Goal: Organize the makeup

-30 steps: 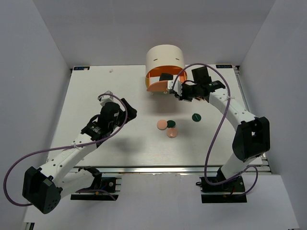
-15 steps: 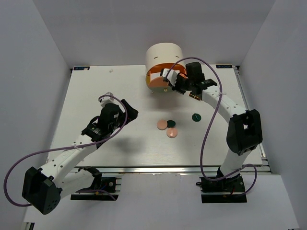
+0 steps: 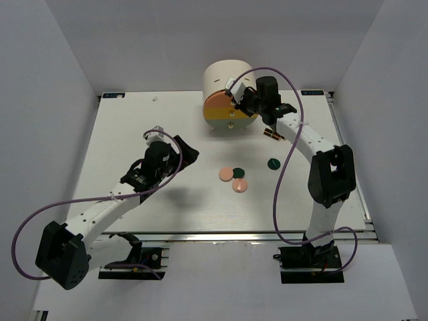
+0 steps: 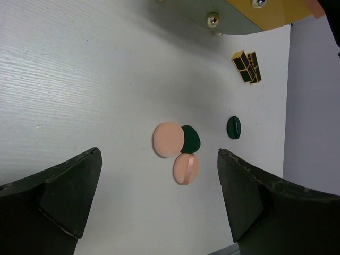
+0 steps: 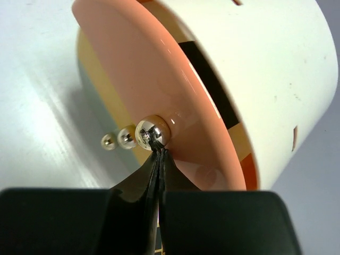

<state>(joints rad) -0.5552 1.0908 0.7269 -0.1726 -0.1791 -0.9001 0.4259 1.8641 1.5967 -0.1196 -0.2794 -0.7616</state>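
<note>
Two pink discs [image 3: 226, 174] [image 3: 240, 185] and a dark green disc [image 3: 237, 174] lie together mid-table, with another dark green disc [image 3: 273, 162] to their right. Black-and-gold lipstick tubes [image 3: 271, 134] lie near the cabinet. The left wrist view shows the pink discs [image 4: 168, 139] [image 4: 186, 168], the green discs [image 4: 190, 138] [image 4: 234, 127] and the lipstick tubes [image 4: 246, 66]. My left gripper [image 3: 187, 155] [image 4: 159, 175] is open and empty, left of the discs. My right gripper [image 3: 239, 100] [image 5: 158, 151] is shut, its tips against the silver knob [image 5: 152, 132] of the pink drawer [image 5: 159, 90].
The cream cylindrical cabinet [image 3: 224, 79] stands at the back middle, with its pink drawer almost swung in and its yellow drawer shut. Its green and yellow drawer fronts and their knobs show at the top of the left wrist view. White walls surround the table [image 3: 134, 120].
My right gripper has moved left and back to the cabinet, and the open orange drawer has swung almost shut. My left gripper has shifted slightly right and forward.
</note>
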